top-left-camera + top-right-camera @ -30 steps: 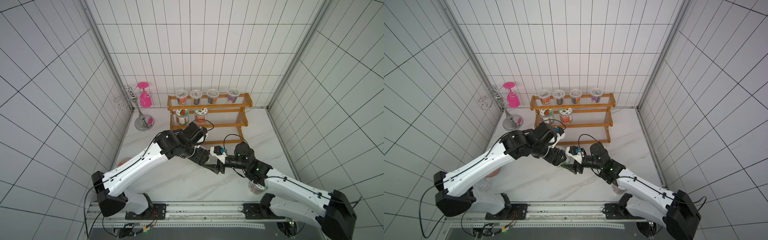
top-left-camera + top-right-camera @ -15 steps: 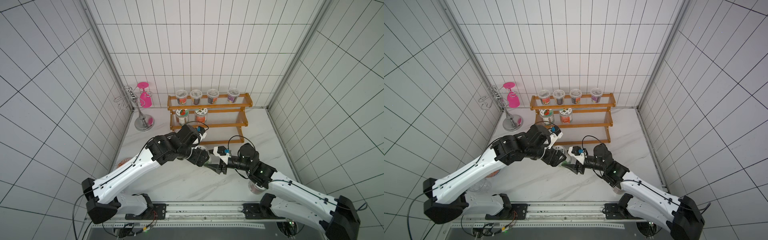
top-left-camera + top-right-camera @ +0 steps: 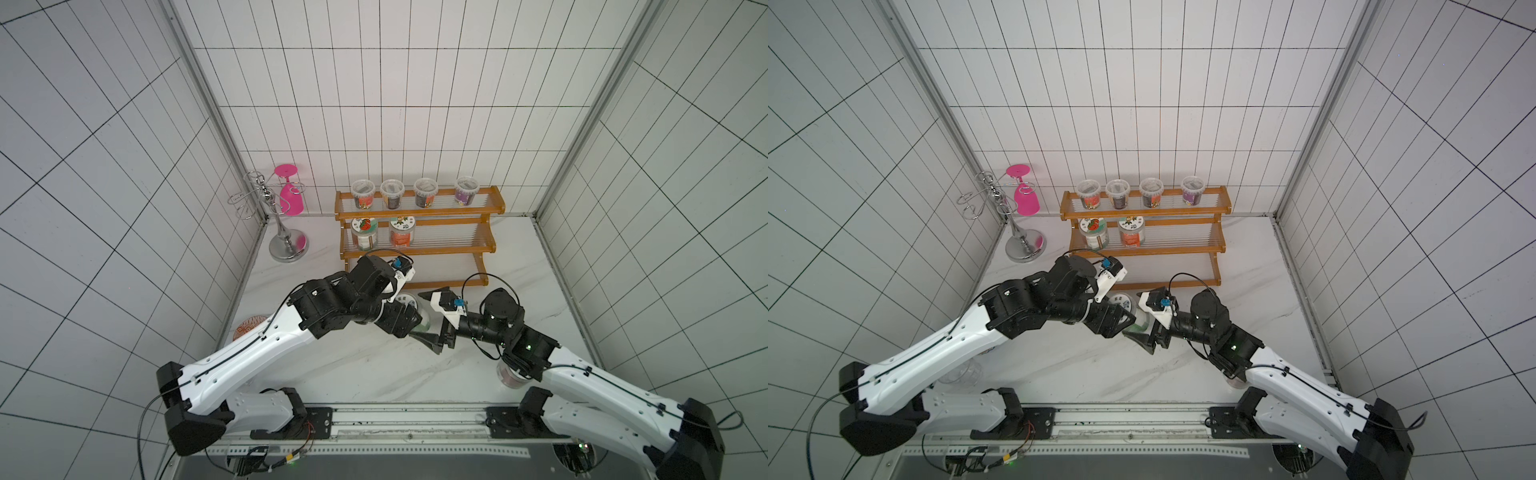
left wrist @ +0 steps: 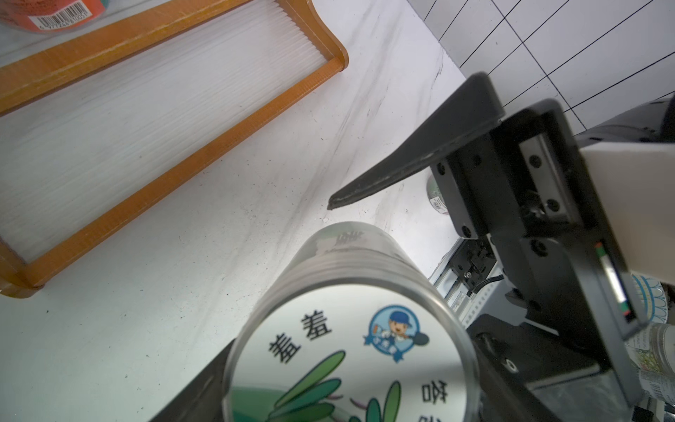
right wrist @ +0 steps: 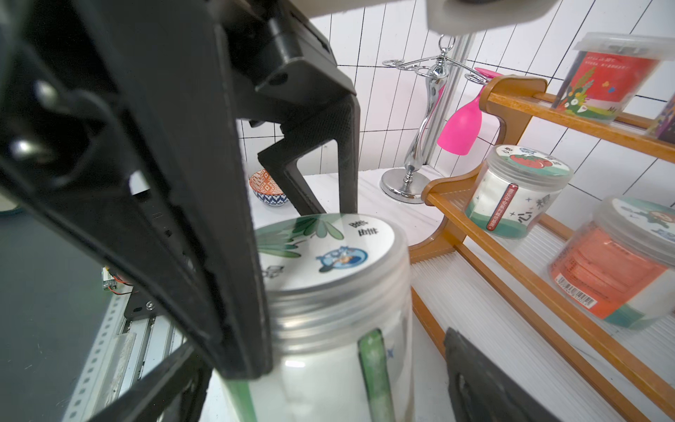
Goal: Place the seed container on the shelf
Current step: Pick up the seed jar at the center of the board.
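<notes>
The left end effector [image 3: 410,323] seemingly clamps the clear cylindrical plastic seed container [image 4: 350,350], with the right end effector [image 3: 429,322] spread wide around it.

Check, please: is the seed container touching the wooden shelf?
Apart. The left wrist view shows a strip of bare table between the seed container and the shelf frame.

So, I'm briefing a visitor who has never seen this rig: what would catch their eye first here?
Mid-table, the left end effector grips the seed jar with its leaf-printed lid, while the right end effector stands open around it, just in front of the wooden shelf. Then the bright pink glass, hanging upside down on the silver stand in the back left corner.
</notes>
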Motion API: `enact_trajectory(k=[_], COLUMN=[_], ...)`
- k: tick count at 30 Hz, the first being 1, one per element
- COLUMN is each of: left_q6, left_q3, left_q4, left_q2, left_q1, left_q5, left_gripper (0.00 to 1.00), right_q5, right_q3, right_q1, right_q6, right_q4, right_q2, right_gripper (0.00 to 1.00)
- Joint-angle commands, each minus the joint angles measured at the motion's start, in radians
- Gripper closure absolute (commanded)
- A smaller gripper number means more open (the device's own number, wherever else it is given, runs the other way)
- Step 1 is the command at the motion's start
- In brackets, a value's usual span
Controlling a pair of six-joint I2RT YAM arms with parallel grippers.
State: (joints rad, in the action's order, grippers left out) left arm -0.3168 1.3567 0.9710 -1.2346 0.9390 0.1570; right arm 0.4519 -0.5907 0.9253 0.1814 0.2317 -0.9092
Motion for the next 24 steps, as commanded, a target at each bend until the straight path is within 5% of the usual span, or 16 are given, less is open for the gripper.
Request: enact_trajectory(k=[1,9,13,16,21,24], left_q6=[0.019,0.022,0.025,0.024,0.018,0.016], left_q3=[-0.003,-0.01,-0.014,-0.018,-0.031,-0.039], left_q4=[-0.085,-0.081,-0.077,-0.077,-0.108,-0.138], left_q2=[0.024,0.023,0.019,0.02,0.047,0.086], left_q1=[0.002,0.0,0.001,0.0,0.0,0.0], left_q5=[0.047,0.059,0.053,0.045,0.028,0.018], left_gripper=[0.46,0.44,0.4,0.29,0.02,0.01], right_q5=[-0.004,0.042,0.066,0.071,0.065,0.044], right_q3=[-0.008,-0.04,-0.043,-0.033,0.005,0.031], right_q1=[0.006,0.007,0.006,0.006,0.006,0.002], right_q6=[0.015,0.026,0.02,0.009,-0.005,-0.014], right_q4=[-0.002,0.015,0.033,0.054,0.106,0.135], right_q2=[-0.017,-0.055,-0.058,-0.052,-0.032,-0.022], right_gripper=[0.01,0.01,0.15,0.3,0.35,0.35])
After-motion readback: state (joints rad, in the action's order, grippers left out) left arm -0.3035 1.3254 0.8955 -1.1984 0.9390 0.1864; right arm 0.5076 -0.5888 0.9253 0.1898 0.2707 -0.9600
